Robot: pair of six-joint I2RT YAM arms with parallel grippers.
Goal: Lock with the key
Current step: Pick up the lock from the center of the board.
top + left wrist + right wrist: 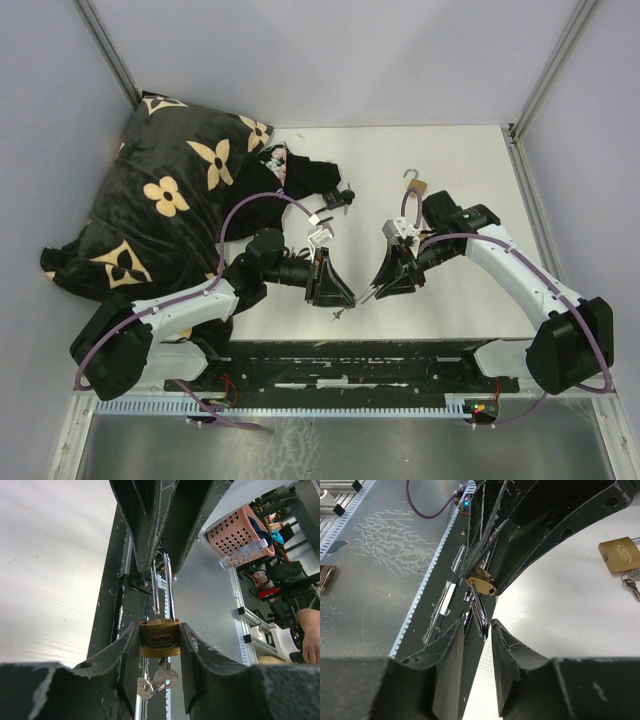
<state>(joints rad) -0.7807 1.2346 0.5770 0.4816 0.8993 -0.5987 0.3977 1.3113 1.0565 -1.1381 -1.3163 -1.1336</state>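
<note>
- Brass padlock [160, 641] is hanging in mid-air over the near part of the table [450, 160], and the left gripper [160, 630] is clamping its body on both narrow sides.
- Its steel shackle [170, 590] is pointing straight away from that grip toward the right gripper [478, 626], so the lock's long axis is running gripper to gripper.
- One leg is sitting in the body while the shorter leg is looking clear of it, so I'm reading this lock as open.
- The right gripper's jaws are flanking the shackle's bow; whether they are pinching it or only bracketing it, I cannot tell.
- Keys [165, 678] are dangling from the body's far end, away from the right gripper, with one seemingly in the keyhole.
- My call: the next move is depending on a push along that shared axis to seat the free leg, and the right arm is sitting nearer the bow.
- An oval stamp is showing on the body's face, but its lettering is proving too blurred to read.
- A second padlock [620, 555] is lying on the table well apart, its marking equally illegible.
</note>
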